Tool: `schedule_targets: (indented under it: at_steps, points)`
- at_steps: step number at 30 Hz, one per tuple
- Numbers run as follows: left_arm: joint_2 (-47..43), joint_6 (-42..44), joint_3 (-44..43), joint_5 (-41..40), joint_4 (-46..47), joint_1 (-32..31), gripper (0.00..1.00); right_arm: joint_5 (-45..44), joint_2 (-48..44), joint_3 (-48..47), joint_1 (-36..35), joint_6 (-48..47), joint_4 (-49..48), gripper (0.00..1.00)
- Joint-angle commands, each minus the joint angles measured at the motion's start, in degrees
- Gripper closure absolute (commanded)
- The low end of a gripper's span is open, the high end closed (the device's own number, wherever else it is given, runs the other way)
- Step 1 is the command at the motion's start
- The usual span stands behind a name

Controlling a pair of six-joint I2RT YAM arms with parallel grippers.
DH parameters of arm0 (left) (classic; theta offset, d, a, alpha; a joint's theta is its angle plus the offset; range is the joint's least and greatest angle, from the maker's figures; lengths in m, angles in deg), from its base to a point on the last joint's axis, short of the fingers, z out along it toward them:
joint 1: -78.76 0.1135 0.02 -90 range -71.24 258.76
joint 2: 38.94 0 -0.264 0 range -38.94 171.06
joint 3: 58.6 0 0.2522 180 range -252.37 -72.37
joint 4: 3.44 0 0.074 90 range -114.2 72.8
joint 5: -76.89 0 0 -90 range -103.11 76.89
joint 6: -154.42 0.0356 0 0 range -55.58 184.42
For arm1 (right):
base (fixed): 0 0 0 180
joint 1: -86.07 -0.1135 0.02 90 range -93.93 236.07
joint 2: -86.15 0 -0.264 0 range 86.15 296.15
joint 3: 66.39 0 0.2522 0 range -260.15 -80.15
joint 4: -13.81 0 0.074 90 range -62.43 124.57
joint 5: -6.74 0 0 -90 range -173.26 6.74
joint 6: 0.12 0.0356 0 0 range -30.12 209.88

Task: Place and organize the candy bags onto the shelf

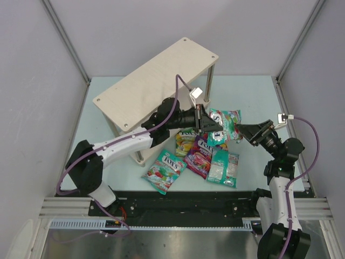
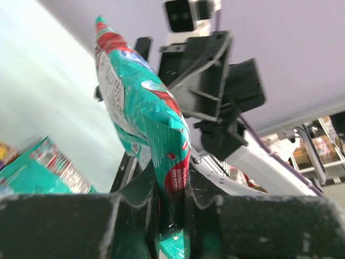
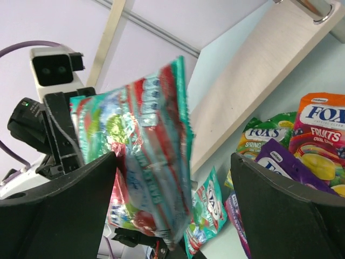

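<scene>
The surface point(image 1: 253, 97) carries the shelf point(image 1: 156, 81), set askew toward its far left corner. Five candy bags point(image 1: 198, 156) lie clustered near the middle of the near edge. The left pincer point(image 1: 204, 124) clamps one end of a teal bag point(image 1: 229, 118), held above the surface centre. The right pincer point(image 1: 241, 131), fingers spread wide, faces that bag and grips nothing.

The left pincer point(image 1: 202, 125), clamped on a teal bag point(image 1: 225, 120), faces the right pincer point(image 1: 241, 130) head-on. The right pincer's jaws are spread, with the bag between the two pincers. Just beside the left pincer, on its far side, stands a post point(image 1: 211, 78) of the shelf point(image 1: 156, 81). Below it lie loose bags point(image 1: 207, 159). Open worktop point(image 1: 256, 100) lies beyond the right pincer, and there is free air above the shelf's top board.
</scene>
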Motion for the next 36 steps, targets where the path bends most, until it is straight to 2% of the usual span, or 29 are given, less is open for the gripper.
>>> schedule_targets:
  at_steps: [1, 5, 10, 17, 23, 24, 27, 28, 29, 31, 36]
  points:
    - [0.16, -2.30, -5.59, 5.89, 7.75, 0.94, 1.00, 0.43, 0.16, 0.26, -0.30, 0.70, -4.45, 0.10]
    - [2.44, -7.48, -5.25, 9.32, 14.08, 1.03, 1.00, 1.22, 0.59, 0.26, -0.47, 2.18, -6.90, 0.10]
    - [4.29, -9.60, -3.67, 11.61, 18.30, 1.03, 1.00, 2.19, 1.21, 0.52, -1.26, 5.43, -12.00, 0.10]
    - [6.84, -14.69, -3.66, 14.33, 26.39, 1.03, 1.00, 2.45, 4.55, 2.10, -3.63, 14.75, -26.57, 0.10]
    - [9.21, -15.41, -7.79, 15.83, 26.58, 1.12, 1.00, 2.01, 7.10, 2.11, -5.39, 19.15, -32.92, 0.12]
    - [9.74, -15.32, -8.49, 15.83, 26.31, 1.29, 1.00, 2.10, 7.36, 2.10, -5.48, 19.76, -33.62, 0.14]
    - [10.36, -15.49, -9.20, 16.18, 26.14, 1.73, 1.00, 2.19, 7.54, 2.02, -5.74, 21.52, -35.47, 0.29]
    - [10.53, -15.49, -9.11, 16.18, 26.22, 1.90, 1.00, 2.19, 7.54, 2.02, -5.66, 21.79, -35.74, 0.37]
    - [10.62, -15.49, -9.20, 16.09, 26.14, 2.17, 1.00, 2.19, 7.45, 1.84, -5.66, 22.23, -35.83, 0.41]
    - [10.45, -15.41, -9.20, 16.09, 25.96, 3.22, 1.00, 2.28, 7.01, 1.93, -5.57, 22.40, -35.83, 0.46]
    - [9.83, -14.62, -9.46, 16.27, 23.68, 6.03, 1.00, 2.36, 6.40, 1.93, -5.22, 22.84, -35.91, 0.50]
